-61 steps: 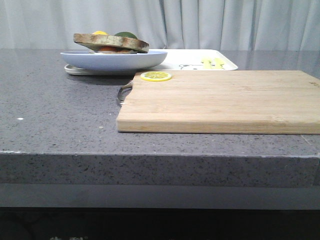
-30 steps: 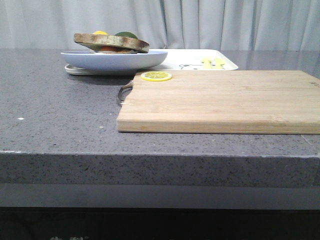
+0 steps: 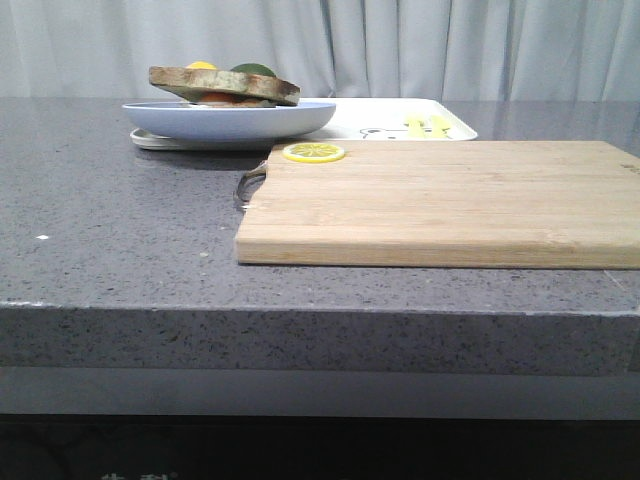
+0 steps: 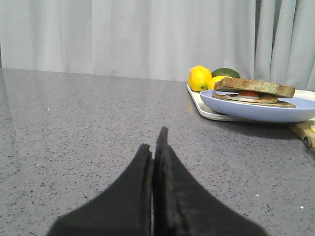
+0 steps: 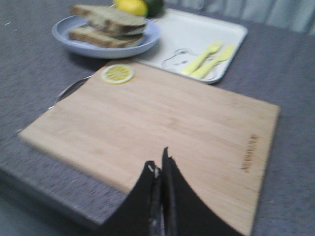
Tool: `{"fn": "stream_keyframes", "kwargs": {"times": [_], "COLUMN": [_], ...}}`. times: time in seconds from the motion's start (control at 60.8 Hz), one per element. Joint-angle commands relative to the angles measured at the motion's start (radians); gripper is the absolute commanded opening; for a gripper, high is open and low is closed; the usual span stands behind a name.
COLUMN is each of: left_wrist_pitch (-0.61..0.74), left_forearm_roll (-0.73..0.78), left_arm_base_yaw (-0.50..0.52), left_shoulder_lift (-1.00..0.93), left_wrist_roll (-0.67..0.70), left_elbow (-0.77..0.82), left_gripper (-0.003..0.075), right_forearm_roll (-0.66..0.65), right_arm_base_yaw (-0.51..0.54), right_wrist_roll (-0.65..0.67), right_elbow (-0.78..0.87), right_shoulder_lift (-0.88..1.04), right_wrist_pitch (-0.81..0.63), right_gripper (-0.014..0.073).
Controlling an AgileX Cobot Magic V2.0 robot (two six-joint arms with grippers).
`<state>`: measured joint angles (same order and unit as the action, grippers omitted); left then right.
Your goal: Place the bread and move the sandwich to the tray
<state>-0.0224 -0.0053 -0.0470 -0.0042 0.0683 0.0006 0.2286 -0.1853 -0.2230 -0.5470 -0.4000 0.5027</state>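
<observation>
With both the left gripper (image 4: 153, 147) and right gripper (image 5: 161, 169) pressed together and empty, the sandwich (image 3: 224, 86) sits on its plate (image 3: 228, 120) overlapping the tray (image 3: 400, 121), so any nudge risks toppling its stacked slices.

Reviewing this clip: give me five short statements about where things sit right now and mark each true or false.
1. The sandwich sits on the light-blue plate. True.
2. The lemon slice lies on the white tray. False: it lies on a corner of the wooden cutting board.
3. The plate rests partly on the tray. True.
4. The left tool is wide open. False: its fingers are closed together, holding nothing.
5. The right tool grips the bread. False: it is shut and empty, above the cutting board.
</observation>
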Motion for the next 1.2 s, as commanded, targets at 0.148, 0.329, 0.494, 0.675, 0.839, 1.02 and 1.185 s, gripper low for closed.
{"fn": "stream_keyframes", "kwargs": {"times": [0.148, 0.329, 0.494, 0.675, 0.839, 1.02, 1.185], "left_wrist_pitch": [0.089, 0.089, 0.089, 0.089, 0.089, 0.089, 0.089], "left_forearm_roll": [-0.008, -0.008, -0.008, -0.008, -0.008, -0.008, -0.008], "left_arm_base_yaw": [0.0, 0.0, 0.0, 0.0, 0.0, 0.0, 0.0], "left_shoulder_lift": [-0.019, -0.019, -0.019, -0.019, -0.019, -0.019, -0.019], "left_wrist_roll": [-0.003, -0.003, -0.003, -0.003, -0.003, -0.003, -0.003], "left_elbow": [0.007, 0.007, 0.007, 0.007, 0.007, 0.007, 0.007], "left_gripper": [-0.0018, -0.0018, -0.0018, -0.0018, -0.0018, -0.0018, -0.0018], "right_forearm_roll": [-0.028, -0.028, -0.028, -0.028, -0.028, -0.046, -0.218], "right_arm_base_yaw": [0.153, 0.179, 0.188, 0.188, 0.188, 0.188, 0.188], "right_wrist_roll": [-0.006, -0.006, -0.006, -0.006, -0.006, 0.033, 0.239], "right_elbow": [0.309, 0.509, 0.57, 0.571, 0.571, 0.571, 0.571], "right_shoulder_lift": [0.26, 0.417, 0.432, 0.432, 0.432, 0.432, 0.433], "right_wrist_pitch": [-0.431, -0.503, -0.503, -0.503, -0.516, -0.547, -0.568], "right_gripper": [-0.0068, -0.0068, -0.0068, -0.0068, -0.0068, -0.0068, -0.0068]}}
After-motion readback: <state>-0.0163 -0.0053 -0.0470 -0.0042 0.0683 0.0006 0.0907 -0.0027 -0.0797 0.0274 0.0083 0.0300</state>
